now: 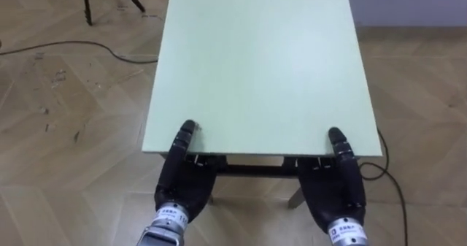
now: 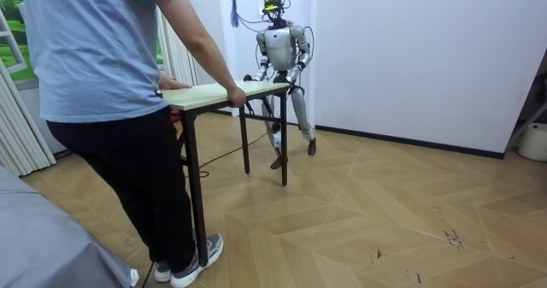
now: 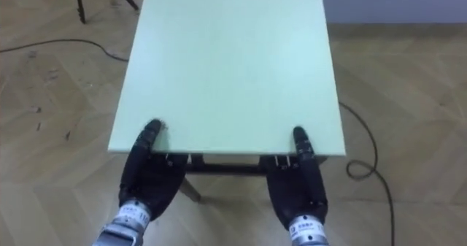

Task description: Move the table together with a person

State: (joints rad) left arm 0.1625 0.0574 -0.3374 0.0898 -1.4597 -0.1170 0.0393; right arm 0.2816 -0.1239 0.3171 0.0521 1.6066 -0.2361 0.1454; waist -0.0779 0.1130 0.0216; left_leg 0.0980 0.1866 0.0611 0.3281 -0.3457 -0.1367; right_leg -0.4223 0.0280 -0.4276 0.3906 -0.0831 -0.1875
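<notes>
wood floor, table shared with person
left hand, right hand pinch its edge; uneven pace may slip them

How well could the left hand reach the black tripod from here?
Probably not. The left hand grips the table at its near edge, thumb on top, while the black tripod stands on the floor off the far left corner. It would have to release the table and move closer.

Soft, even light fills the room. The pale tabletop looks bright, and shadows on the floor are faint.
</notes>
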